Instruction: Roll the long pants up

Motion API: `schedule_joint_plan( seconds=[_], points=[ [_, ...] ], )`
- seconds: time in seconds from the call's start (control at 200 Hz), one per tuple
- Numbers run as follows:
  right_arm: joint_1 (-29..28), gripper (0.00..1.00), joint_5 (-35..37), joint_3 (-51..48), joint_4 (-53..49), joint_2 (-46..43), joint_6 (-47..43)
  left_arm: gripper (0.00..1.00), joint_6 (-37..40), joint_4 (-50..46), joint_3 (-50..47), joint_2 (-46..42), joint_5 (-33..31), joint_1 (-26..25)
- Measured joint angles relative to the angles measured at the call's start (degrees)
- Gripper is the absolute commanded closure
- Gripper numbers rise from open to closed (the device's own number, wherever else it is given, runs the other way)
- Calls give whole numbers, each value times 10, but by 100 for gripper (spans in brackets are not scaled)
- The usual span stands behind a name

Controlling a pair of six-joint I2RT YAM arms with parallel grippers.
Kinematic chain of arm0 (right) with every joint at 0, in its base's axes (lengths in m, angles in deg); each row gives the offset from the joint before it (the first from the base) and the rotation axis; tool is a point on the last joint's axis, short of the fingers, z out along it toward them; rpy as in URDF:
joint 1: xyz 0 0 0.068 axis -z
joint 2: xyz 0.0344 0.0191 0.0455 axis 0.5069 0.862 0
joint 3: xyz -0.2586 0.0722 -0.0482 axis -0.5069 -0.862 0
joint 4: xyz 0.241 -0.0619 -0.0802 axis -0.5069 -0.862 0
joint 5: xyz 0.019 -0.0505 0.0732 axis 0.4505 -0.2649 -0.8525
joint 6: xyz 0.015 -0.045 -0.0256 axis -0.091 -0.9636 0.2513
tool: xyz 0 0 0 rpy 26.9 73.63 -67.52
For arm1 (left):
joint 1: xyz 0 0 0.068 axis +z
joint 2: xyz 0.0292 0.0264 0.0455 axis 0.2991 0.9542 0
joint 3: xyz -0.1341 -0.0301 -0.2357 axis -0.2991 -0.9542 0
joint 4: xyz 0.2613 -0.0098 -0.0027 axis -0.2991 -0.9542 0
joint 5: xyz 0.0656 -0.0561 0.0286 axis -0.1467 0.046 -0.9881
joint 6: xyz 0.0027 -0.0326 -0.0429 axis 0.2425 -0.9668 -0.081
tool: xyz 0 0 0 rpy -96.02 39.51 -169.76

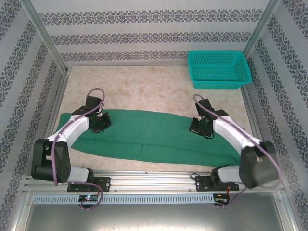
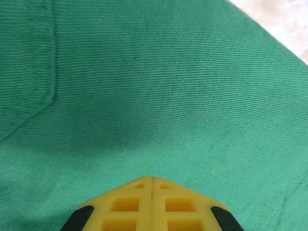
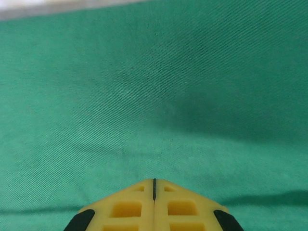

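- On the beige table (image 1: 144, 86), dark green fabric long pants (image 1: 154, 137) are spread flat.
- The left gripper (image 2: 151, 180) and right gripper (image 3: 154, 182) are seen closed, empty, over cloth.
- Rolling looks unstarted; an end must be grasped.

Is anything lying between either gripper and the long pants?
Nothing visible does. The left gripper and right gripper, fingers shut, are directly over the bare long pants; the teal basket stands apart at the far right corner.

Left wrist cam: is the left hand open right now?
No, the left hand has its two yellow fingers closed tip to tip, just above the long pants.
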State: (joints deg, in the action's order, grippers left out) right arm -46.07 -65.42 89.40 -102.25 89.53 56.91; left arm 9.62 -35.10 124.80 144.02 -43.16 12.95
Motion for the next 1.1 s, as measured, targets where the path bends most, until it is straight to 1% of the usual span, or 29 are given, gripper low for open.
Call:
schedule_joint_plan(
  seconds=[0.065, 0.155, 0.215, 0.315, 0.38, 0.57, 0.739, 0.909, 1.099],
  points=[
    [-3, 100, -6, 11, 3, 48, 1, 100, 0, 8, 4, 33, 4, 0],
    [-4, 100, -13, 52, 4, 125, 3, 100, 0, 18, 10, 78, 2, 0],
    [-4, 100, -13, 75, 7, 154, 7, 100, -2, 21, 12, 99, -3, 1],
    [-6, 100, -13, 98, 10, 170, 14, 100, -6, 29, 16, 112, -8, 8],
    [-4, 100, -13, 118, 4, 182, 14, 100, -14, 35, 18, 118, -4, 22],
    [13, 100, -22, 195, 2, 253, 14, 100, -27, 48, 45, 147, 1, 57],
    [26, 100, -33, 249, -14, 305, 9, 100, -39, 59, 72, 175, -1, 62],
    [34, 100, -40, 325, -37, 359, 2, 100, -48, 76, 104, 206, 3, 66],
    [50, 100, -45, 454, -81, 440, -13, 100, -55, 84, 112, 214, 4, 67]
  ],
)
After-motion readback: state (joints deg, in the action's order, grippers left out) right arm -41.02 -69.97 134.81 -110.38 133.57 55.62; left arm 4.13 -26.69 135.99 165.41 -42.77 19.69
